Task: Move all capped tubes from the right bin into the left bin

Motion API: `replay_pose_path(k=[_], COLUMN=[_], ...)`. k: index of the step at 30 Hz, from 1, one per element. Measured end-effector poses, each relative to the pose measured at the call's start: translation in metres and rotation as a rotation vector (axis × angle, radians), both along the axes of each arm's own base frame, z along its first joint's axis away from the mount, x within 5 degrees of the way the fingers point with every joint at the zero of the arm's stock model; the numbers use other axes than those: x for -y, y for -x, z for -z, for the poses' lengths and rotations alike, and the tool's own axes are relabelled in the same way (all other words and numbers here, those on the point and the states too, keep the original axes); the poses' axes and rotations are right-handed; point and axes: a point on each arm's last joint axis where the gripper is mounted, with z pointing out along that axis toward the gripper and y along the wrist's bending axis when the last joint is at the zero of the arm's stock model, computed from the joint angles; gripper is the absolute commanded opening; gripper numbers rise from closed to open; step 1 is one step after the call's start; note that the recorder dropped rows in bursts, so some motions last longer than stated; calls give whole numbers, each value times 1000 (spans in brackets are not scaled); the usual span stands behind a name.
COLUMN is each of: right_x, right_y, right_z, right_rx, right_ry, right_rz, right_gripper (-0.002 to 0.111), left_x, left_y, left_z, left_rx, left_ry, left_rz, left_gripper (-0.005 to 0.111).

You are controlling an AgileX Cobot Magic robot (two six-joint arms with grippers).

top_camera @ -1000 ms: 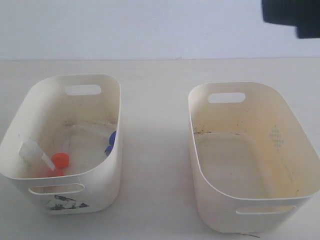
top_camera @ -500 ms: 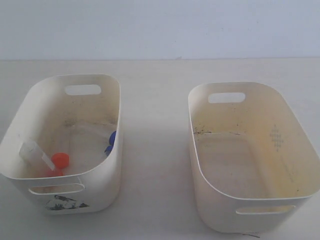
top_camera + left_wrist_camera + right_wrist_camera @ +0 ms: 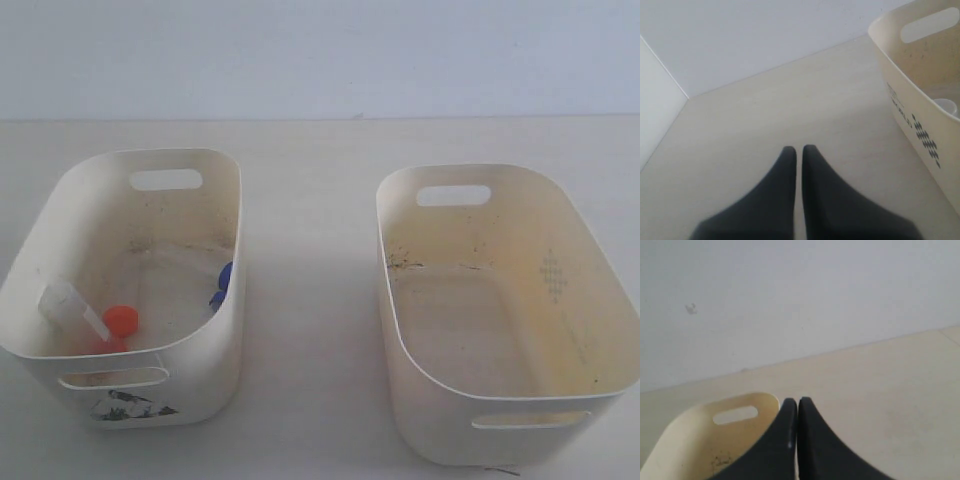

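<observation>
The left bin [image 3: 60, 215], with a dark smudge below its front slot, holds the capped tubes: an orange cap [image 3: 121, 319] beside a clear tube body [image 3: 68, 304] near the front, and two blue caps [image 3: 223, 281] against the right wall. The right bin [image 3: 560, 225], marked with a diamond of dots, shows a bare floor. Neither gripper appears in the exterior view. My left gripper [image 3: 799, 148] is shut with nothing in it, over the table beside the left bin [image 3: 910, 95]. My right gripper [image 3: 798, 401] is shut on nothing, beside the right bin [image 3: 695, 437].
Both bins stand on a pale wooden table [image 3: 310, 300] with a strip of bare table between them. A white wall [image 3: 320, 55] runs along the back edge. In the left wrist view a second wall [image 3: 655, 105] meets the table at a corner.
A dark part of an arm at the upper right corner of the exterior view one second ago has gone out of sight. The bins and tubes have not moved.
</observation>
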Motion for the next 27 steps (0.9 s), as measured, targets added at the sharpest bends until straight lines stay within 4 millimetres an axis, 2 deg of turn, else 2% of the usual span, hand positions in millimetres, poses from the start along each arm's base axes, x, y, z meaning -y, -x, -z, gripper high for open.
replay_pose_path(k=[3, 9, 17, 27], right_x=[0, 1, 3, 4], right_y=[-5, -8, -16, -18], right_z=[22, 54, 99, 99], right_rx=[-57, -109, -172, -139], right_ry=[11, 113, 130, 157], right_rz=[-4, -23, -24, -21], right_gripper=[0, 0, 0, 0], left_x=[0, 0, 0, 0], left_y=[0, 0, 0, 0], left_z=[0, 0, 0, 0], left_rx=[0, 0, 0, 0], left_ry=[0, 0, 0, 0], left_rz=[0, 0, 0, 0], left_gripper=[4, 4, 4, 4])
